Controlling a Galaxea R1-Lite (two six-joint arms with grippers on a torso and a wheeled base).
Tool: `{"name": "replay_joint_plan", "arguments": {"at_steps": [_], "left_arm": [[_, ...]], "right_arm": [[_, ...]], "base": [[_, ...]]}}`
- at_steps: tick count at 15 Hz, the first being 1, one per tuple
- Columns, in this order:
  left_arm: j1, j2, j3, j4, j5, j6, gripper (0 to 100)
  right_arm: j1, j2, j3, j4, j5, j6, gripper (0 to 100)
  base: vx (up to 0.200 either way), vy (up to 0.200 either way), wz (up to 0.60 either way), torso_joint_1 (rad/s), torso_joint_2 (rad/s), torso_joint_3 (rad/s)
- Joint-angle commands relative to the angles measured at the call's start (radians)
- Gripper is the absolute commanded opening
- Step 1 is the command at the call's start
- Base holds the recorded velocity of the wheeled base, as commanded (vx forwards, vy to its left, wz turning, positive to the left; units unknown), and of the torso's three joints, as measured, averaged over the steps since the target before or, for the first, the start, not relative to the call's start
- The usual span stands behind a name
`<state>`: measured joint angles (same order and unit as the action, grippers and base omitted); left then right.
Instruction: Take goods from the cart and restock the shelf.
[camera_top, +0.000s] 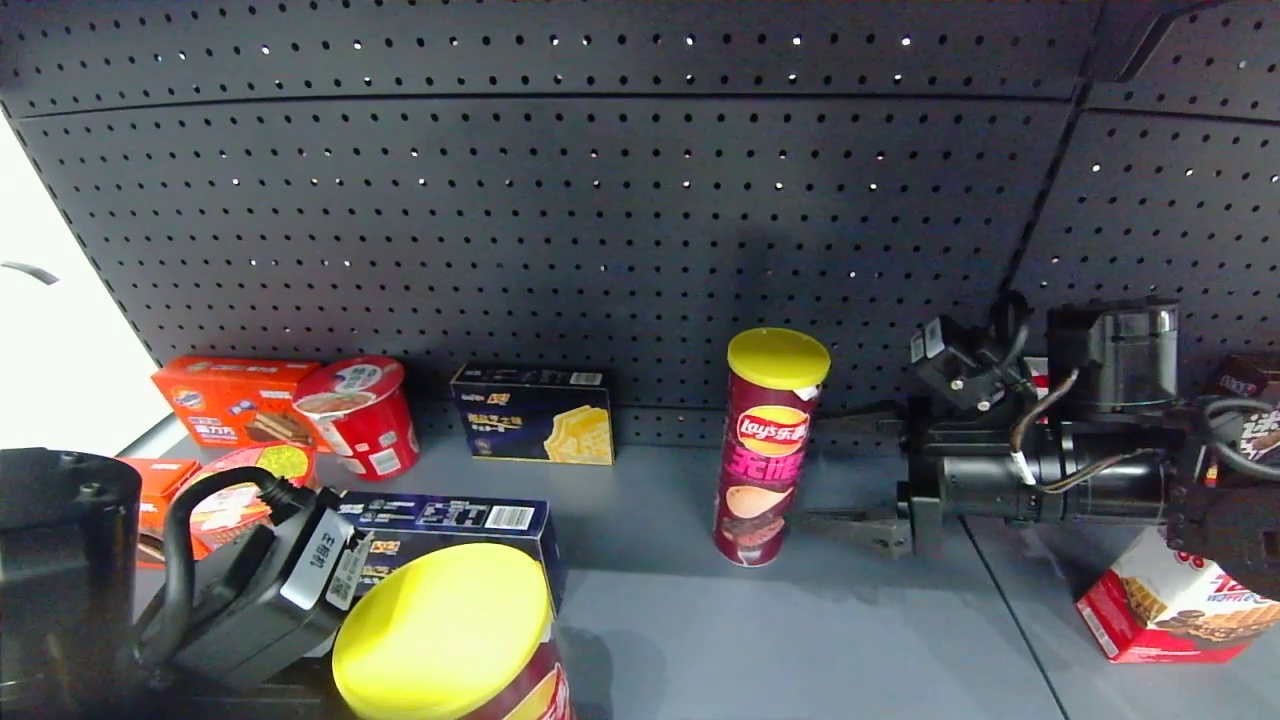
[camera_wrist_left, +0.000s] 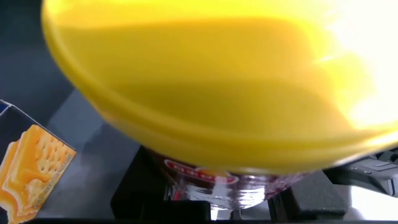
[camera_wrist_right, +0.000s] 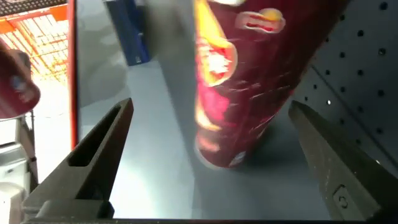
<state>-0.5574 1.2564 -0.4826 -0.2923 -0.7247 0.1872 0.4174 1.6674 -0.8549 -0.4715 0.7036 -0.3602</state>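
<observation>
Chips can (camera_top: 765, 450), maroon with a yellow lid, stands upright on the grey shelf (camera_top: 800, 640), near the black pegboard (camera_top: 600, 220) at its back. The right gripper (camera_top: 820, 468) sits level with that can on its right side. It is released, and its two fingers (camera_wrist_right: 99, 149) are spread wide. In the right wrist view the can stands ahead between the fingers, and neither one touches it. A second can (camera_top: 445, 630) of the same kind, with a yellow lid, is to the left of the standing can and nearer the robot, at the front edge of the shelf. The left gripper (camera_wrist_left: 214, 202) grasps it by the body below the lid, and dark finger parts flank it on both sides in the left wrist view. Left of the standing can, against the pegboard, stands a dark blue cracker box (camera_top: 535, 412). Farther left is a tilted red noodle cup (camera_top: 360, 415), touching an orange box (camera_top: 235, 400). Another blue box (camera_top: 450, 520) stands just behind the second can. Right of the standing can, beyond the right arm, a red-and-white wafer box (camera_top: 1170, 605) rests tilted on the shelf.
</observation>
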Motion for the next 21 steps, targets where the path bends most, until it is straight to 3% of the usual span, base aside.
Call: {"name": "replay_joint_plan", "arguments": {"at_steps": [1, 6, 21], "left_arm": [[0.001, 0.001, -0.002, -0.001, 0.001, 0.0, 0], [0.01, 0.006, -0.001, -0.001, 0.001, -0.003, 0], [0.016, 0.005, 0.009, 0.001, 0.001, -0.005, 0]], "right_arm": [[-0.012, 0.074, -0.047, -0.006, 0.025, 0.0, 100], [-0.011, 0.164, -0.119, -0.01, 0.03, 0.0, 100], [0.001, 0.247, -0.116, -0.047, 0.059, -0.013, 100]], "base": [[0.0, 0.0, 0.0, 0.0, 0.0, 0.0], [0.0, 0.0, 0.0, 0.0, 0.0, 0.0], [0.0, 0.0, 0.0, 0.0, 0.0, 0.0]]}}
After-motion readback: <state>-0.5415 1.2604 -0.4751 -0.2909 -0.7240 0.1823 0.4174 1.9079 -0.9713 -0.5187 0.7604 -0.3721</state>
